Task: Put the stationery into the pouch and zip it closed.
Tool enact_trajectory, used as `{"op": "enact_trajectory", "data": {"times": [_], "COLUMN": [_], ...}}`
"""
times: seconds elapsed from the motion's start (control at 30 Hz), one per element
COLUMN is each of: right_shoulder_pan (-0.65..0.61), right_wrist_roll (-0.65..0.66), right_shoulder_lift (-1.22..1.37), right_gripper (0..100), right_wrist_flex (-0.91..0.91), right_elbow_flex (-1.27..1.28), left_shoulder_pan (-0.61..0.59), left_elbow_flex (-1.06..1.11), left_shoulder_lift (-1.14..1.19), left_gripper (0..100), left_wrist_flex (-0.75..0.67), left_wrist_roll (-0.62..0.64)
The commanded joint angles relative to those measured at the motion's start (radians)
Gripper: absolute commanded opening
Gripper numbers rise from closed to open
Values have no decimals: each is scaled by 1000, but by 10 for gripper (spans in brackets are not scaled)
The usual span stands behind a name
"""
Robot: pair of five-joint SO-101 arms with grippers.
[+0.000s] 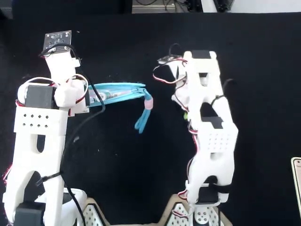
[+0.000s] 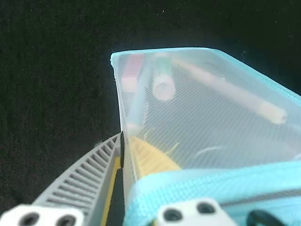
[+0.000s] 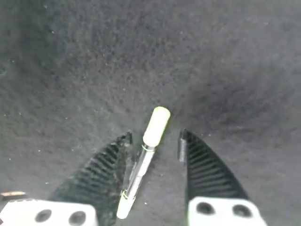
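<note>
Your pen lies flat on the tabletop right between the right fingers, which stand apart with a gap on each side of it. Its long axis runs nearly the same way the fingers point, slanted a little: the pale capped end sits about level with the fingertips and roughly midway between them, while the tail end angles back toward the wrist and lies closer to 1 finger than the other. A squeeze from here would cross the barrel, as I judge it, so you need a drop more than a turn; watch that the slant does not let the pen roll out as the fingers meet.

The pouch is well off to the side of those fingers. The left fingers are clamped on its end and hold it on edge, with at least 2 pens visible through its clear side. The right arm is clearly the nearer one to the loose pen.
</note>
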Motion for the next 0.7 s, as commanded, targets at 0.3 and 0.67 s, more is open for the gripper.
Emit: {"op": "enact_trajectory", "data": {"times": [0.3, 0.67], "right_shoulder_pan": [20, 29], "right_wrist_roll": [11, 9], "right_shoulder_lift": [91, -77], "right_gripper": [140, 11], "right_wrist_flex": [-61, -147], "right_elbow_flex": [-44, 171], "left_shoulder_pan": [-2, -2], "left_elbow_flex": [47, 47], "left_shoulder_lift": [3, 3], "left_gripper": [30, 30], "left_wrist_flex": [9, 9], "left_wrist_roll": [8, 8]}}
